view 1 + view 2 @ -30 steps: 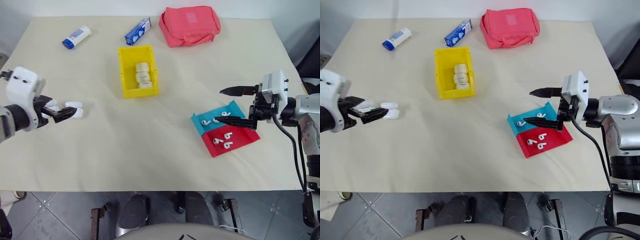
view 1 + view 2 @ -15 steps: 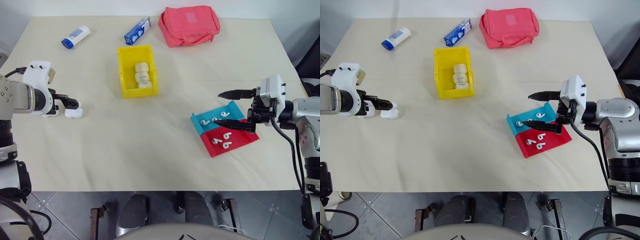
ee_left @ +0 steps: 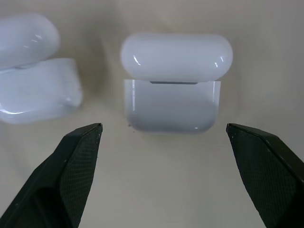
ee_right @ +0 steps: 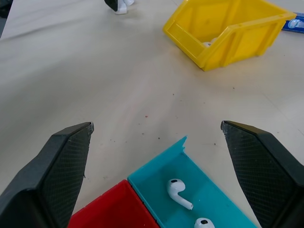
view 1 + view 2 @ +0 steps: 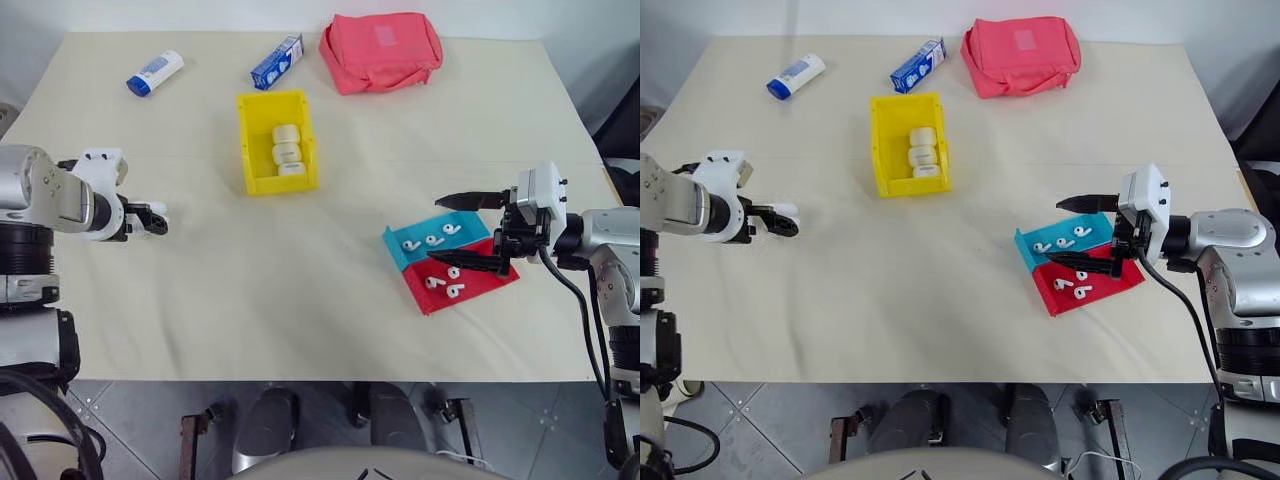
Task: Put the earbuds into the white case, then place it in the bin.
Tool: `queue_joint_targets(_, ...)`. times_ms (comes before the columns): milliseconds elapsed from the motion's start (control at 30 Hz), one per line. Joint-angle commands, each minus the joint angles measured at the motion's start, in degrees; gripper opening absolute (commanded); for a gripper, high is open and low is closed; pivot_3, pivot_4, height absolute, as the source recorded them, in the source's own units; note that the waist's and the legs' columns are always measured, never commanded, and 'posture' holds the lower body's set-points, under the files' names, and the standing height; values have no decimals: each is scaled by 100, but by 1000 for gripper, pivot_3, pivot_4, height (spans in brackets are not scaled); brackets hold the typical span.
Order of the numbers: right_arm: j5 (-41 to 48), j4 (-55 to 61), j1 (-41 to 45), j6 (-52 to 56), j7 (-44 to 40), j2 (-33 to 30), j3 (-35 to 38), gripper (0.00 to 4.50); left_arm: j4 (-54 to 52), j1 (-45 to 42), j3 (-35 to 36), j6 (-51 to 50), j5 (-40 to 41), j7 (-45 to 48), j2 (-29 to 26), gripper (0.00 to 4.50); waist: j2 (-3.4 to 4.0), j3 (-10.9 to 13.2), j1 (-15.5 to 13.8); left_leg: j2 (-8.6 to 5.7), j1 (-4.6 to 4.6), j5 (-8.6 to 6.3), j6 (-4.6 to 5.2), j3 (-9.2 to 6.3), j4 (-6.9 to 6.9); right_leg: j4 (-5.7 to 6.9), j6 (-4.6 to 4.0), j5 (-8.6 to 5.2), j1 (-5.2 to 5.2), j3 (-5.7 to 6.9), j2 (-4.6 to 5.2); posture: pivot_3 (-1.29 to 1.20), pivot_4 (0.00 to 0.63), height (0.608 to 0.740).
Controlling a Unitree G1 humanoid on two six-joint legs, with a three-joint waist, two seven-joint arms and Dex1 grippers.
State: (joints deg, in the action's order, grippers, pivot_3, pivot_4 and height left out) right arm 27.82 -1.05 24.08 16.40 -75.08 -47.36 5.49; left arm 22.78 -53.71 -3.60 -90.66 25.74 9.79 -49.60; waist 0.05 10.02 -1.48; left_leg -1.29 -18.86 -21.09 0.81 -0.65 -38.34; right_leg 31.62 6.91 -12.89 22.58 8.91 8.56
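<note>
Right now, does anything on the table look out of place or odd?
Nothing is spilled or damaged. The teal tray and red tray lie askew to the table edge, and both white cases beside the left gripper lie with lids open.

No lettering can be read anywhere here; the white tube with the blue cap (image 5: 154, 73) carries a printed label, but its marks are too small to make out; the blue carton (image 5: 277, 62) beside it shows white and blue print, equally illegible; the red pouch (image 5: 381, 50) bears a pale patch with nothing legible on it; the white case (image 3: 174, 82) looks plain and glossy up close, no mark on it.
</note>
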Motion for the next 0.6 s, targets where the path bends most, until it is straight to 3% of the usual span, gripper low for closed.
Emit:
queue_joint_targets(33, 115, 182, 34, 21, 21, -127, 231, 4500, 129, -221, -32, 223, -294, 186, 3, 4441, 0, 0, 6, 0, 0, 0, 0, 0, 0, 0, 0, 0, 0, 0, 0, 0, 150, 740)
queue_joint_targets(300, 140, 240, 15, 99, 39, -191, 252, 4500, 816, -376, -91, 922, -754, 535, 272, 4441, -2, -1, -1, 0, -4, 0, 0, 0, -10, 1, 0, 0, 0, 2, 0, 0, 150, 740)
queue_joint_targets(600, 143, 195, 39, 105, 47, -278, 257, 4500, 830, -405, -221, 627, -1048, 801, 291, 4441, -2, -1, 0, 1, -3, 1, 1, 16, -15, 7, 0, 0, 0, 1, 0, 0, 150, 740)
